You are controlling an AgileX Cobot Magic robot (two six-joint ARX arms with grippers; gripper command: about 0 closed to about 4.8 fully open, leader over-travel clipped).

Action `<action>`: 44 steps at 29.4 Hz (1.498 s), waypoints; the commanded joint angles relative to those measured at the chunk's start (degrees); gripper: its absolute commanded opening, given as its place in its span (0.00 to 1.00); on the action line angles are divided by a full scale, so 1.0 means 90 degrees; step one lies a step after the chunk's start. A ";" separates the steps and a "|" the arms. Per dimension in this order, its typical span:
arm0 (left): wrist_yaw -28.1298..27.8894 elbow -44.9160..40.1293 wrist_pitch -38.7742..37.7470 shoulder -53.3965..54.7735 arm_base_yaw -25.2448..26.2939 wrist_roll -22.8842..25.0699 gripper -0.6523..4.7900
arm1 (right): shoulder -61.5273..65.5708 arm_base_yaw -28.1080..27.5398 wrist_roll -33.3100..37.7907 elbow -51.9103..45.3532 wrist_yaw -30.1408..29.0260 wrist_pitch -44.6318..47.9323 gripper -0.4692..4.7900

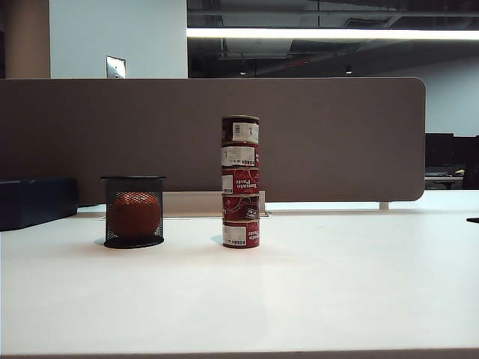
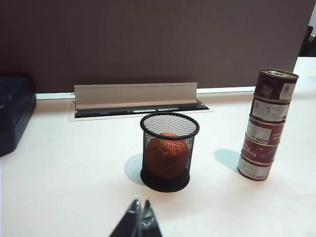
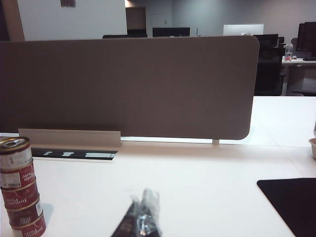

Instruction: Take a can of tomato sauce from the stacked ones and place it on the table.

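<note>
White bench (image 1: 314, 292) carries the stacked ones (image 1: 240, 182), topmost can of tomato sauce (image 1: 240, 129) untaken. Left pincer (image 2: 139, 208) hovers low, tips together, empty, well short of the column. Right pincer (image 3: 142, 210) higher, tips pressed together, the stack off to its side.

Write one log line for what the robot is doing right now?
stage: not started | stacked ones: five cans, untouched | left gripper: shut, empty, near mesh cup | right gripper: shut, empty, above table

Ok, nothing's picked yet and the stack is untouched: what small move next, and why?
Probably open the right gripper and ease it toward the top can of tomato sauce. Its fingers are shut, high over the table, and to the side of the stacked ones. The left gripper, also shut, faces the mesh cup.
</note>
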 commanded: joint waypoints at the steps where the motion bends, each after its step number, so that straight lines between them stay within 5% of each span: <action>1: 0.0097 0.0022 0.0087 0.0005 0.0007 0.0024 0.11 | 0.0112 0.0010 -0.0010 0.0289 0.0007 -0.0219 0.07; 9: 0.0187 0.0022 0.0090 0.0005 0.0007 0.0019 0.11 | 0.0908 0.0010 -0.0012 0.1061 -0.0058 -0.0449 0.07; 30: 0.0194 0.0022 0.0143 0.0005 0.0007 0.0002 0.11 | 0.4092 0.0019 0.0158 0.3359 -0.1999 -0.0389 0.07; 39: 0.0913 0.0019 0.0134 0.0005 0.0007 0.0002 0.11 | 0.5115 0.0503 0.0508 0.4175 -0.2373 -0.0425 0.08; 44: 0.1069 0.0022 0.0131 0.0005 0.0007 0.0000 0.11 | 0.6028 0.1409 0.0512 0.4685 -0.2229 -0.0379 0.36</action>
